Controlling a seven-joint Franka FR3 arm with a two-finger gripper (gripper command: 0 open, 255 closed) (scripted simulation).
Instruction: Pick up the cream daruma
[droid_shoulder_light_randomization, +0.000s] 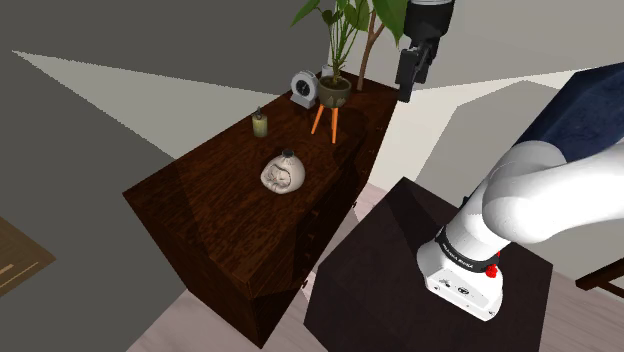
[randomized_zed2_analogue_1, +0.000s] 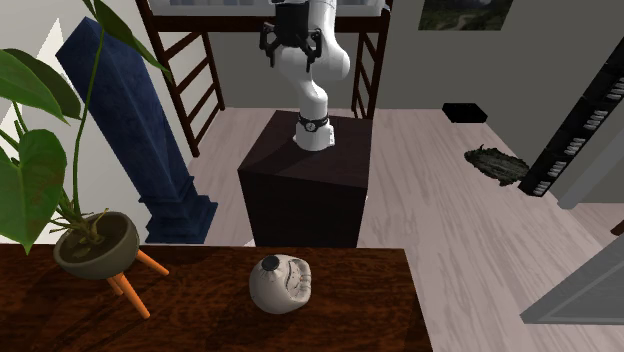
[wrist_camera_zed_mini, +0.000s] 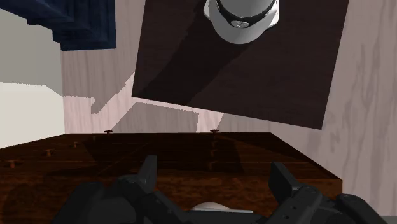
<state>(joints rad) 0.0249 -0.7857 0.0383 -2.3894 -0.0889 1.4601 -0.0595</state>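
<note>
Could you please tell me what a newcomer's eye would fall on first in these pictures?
The cream daruma stands out first, pale against the dark wooden cabinet it rests on, near the middle of its top. Next comes the leafy potted plant on orange legs at the cabinet's far end in the shoulder view, and, to its right there, the black pincer hanging open high up.

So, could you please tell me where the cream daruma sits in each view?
Shoulder view: daruma mid-top of the dark wooden cabinet.
Second exterior view: daruma lower centre, right of the potted plant.
Wrist view: pale sliver between the gripper's jaws, possibly it; cannot tell.
Shared landmark: the cabinet top.
</note>
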